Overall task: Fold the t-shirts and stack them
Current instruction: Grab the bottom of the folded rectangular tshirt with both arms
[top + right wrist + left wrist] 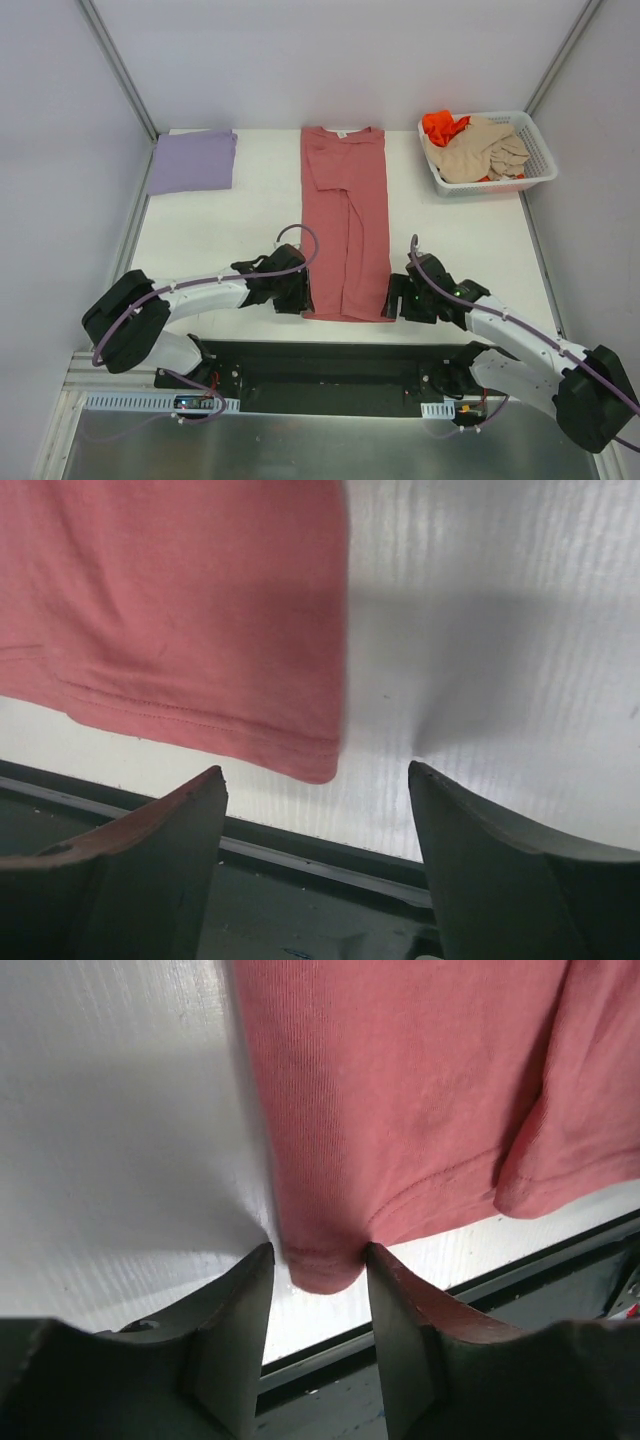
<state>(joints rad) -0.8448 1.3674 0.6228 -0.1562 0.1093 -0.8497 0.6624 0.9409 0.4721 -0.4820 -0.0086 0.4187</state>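
Closing on rose-red t-shirt [400, 1090] hem corner with left gripper [318, 1260]; right gripper [315, 780] wide, hem's other corner between jaws, ungripped.

You see the rose-red t-shirt [420, 1110] as soft matt knit cloth, fine ribbing in the weave, a stitched hem along its edge. The lavender t-shirt [192, 161] reads as smooth matt cloth; the beige t-shirt [482, 150] and orange t-shirt [443, 125] look soft and crumpled. The basket [538, 160] is white plastic mesh. The table [500, 630] is white, faintly ribbed, slight sheen. Left gripper [318, 1260] fingers [225, 1350] are dark matt plastic.
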